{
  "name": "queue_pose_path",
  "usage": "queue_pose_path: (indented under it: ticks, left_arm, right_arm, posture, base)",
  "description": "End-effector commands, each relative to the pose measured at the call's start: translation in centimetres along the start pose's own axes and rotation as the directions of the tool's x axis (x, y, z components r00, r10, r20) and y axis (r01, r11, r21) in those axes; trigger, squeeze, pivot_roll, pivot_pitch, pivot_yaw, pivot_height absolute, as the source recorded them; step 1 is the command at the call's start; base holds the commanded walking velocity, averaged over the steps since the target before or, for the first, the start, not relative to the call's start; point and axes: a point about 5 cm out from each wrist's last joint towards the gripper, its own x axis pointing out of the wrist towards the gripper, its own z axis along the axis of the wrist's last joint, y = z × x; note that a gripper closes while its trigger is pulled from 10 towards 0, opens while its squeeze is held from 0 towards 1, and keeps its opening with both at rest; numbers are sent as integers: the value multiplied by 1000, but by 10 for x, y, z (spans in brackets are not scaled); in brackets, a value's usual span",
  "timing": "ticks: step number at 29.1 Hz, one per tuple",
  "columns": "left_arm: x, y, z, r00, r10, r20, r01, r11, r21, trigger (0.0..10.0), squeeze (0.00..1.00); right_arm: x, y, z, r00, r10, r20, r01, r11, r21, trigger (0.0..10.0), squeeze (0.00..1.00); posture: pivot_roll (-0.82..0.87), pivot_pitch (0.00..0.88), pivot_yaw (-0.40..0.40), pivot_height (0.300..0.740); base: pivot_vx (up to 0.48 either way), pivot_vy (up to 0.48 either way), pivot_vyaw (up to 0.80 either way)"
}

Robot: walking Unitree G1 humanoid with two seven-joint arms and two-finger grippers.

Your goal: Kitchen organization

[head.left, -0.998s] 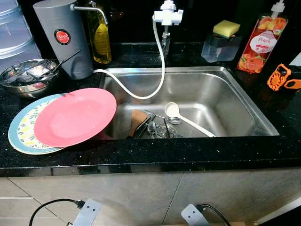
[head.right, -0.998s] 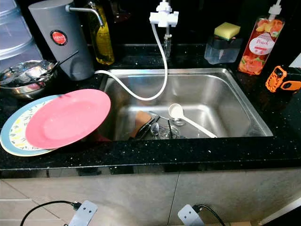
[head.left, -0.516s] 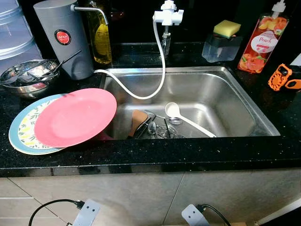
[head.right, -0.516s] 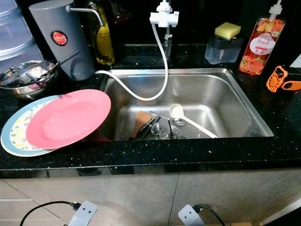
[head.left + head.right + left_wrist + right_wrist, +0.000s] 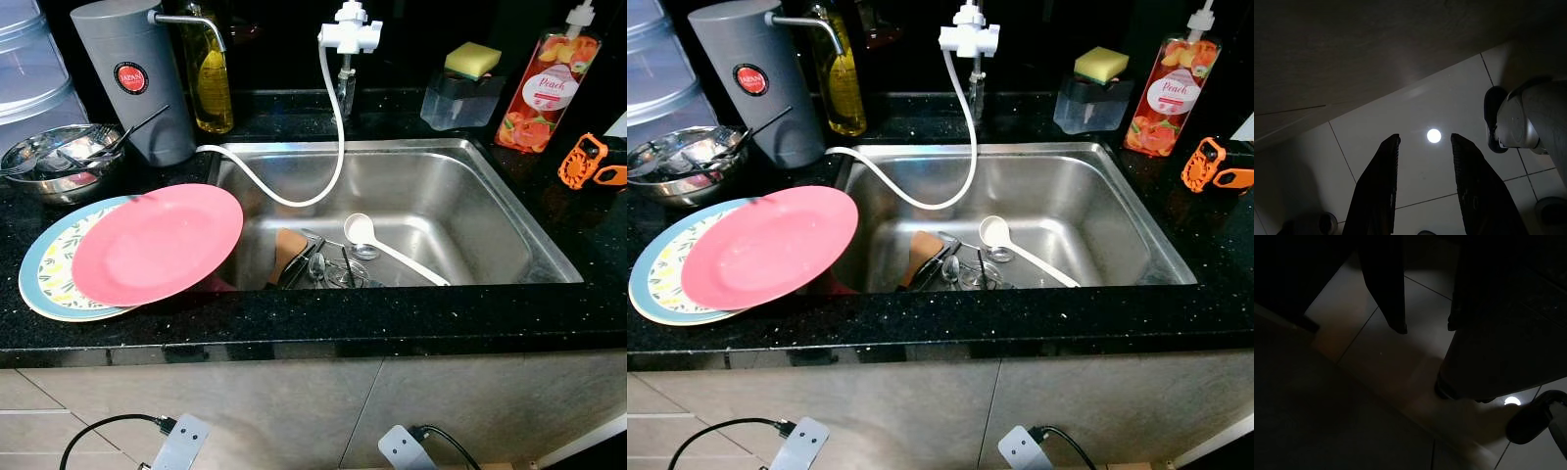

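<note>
Both claws hang idle below the bench: the left claw (image 5: 1422,186) points at the tiled floor (image 5: 1449,107) with its fingers spread and nothing between them, and the right claw (image 5: 1425,325) also hangs over the floor, fingers apart and empty. On the black bench (image 5: 392,328) the sink (image 5: 490,211) sits at the middle of the head view. Inside it, toward six o'clock, lies a white ladle (image 5: 377,245) beside a heap of metal cutlery (image 5: 328,266), with a white hose (image 5: 333,147) looping down from the tap. At nine o'clock a pink plate (image 5: 157,245) rests on a patterned plate (image 5: 44,274), its edge jutting over the sink rim. A steel bowl (image 5: 59,162) holding utensils sits at ten o'clock. No step seems begun; the robot appears to be choosing a target. Next, one arm must rise over the bench, likely toward the pink plate or the ladle.
</note>
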Motion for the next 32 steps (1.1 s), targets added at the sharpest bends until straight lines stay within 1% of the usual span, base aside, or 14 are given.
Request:
queue_pose_path:
  ticks: [1,11,23,32]
  left_arm:
    - [0,4,-1,1000,6,-6,-6,1000,13,10000,0]
    - [0,4,0,1000,6,-7,-6,1000,14,10000,0]
    - [-1,3,-4,1000,7,-13,-7,1000,17,10000,0]
    - [0,0,0,1000,3,-8,-3,1000,21,10000,0]
  right_arm:
    - [0,7,-4,1000,21,-18,-21,1000,6,10000,0]
    - [0,6,-3,1000,20,-17,-20,1000,6,10000,0]
    - [0,5,-3,1000,19,-18,-19,1000,0,10000,0]
    - [0,6,-3,1000,20,-17,-20,1000,0,10000,0]
  posture:
    - [143,0,-4,740]
    - [142,0,-5,740]
    - [144,0,-5,740]
    - [145,0,-3,740]
  base:
    - [0,0,0]
    - [0,0,0]
    - [0,0,0]
    - [0,0,0]
